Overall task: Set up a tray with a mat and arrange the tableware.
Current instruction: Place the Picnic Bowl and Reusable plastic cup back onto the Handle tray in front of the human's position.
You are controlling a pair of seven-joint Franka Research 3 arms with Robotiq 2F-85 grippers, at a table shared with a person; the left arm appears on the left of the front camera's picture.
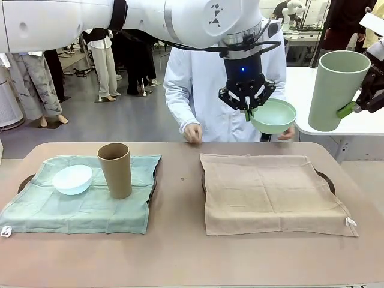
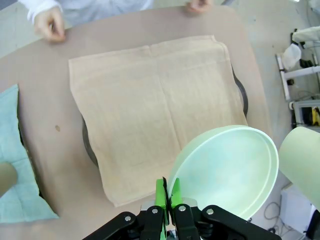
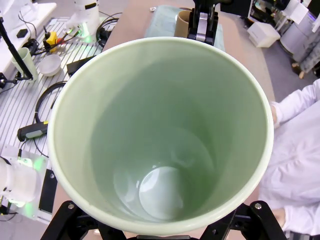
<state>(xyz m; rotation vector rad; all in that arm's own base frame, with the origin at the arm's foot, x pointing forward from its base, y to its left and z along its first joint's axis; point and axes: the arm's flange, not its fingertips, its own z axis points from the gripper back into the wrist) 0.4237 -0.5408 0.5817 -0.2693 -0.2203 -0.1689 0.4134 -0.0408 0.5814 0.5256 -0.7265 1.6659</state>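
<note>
The left gripper (image 1: 247, 110), clenched on the mint bowl (image 1: 273, 116) rim, hung above the beige mat (image 1: 270, 192), which lay toward 6 o'clock; the right gripper (image 1: 360, 105) clasped the green cup (image 1: 335, 89).

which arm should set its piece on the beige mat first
Left, probably: its gripper holds the mint bowl above the beige mat, while the right arm's pale green cup hangs off the table's edge.

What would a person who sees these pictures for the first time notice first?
Most striking are the two pieces held in the air: the left gripper pinches the rim of the mint green bowl above the beige mat, and the right gripper holds the tilted pale green cup at the right edge. On the green mat to the left, the brown cup stands beside the pale blue bowl.
</note>
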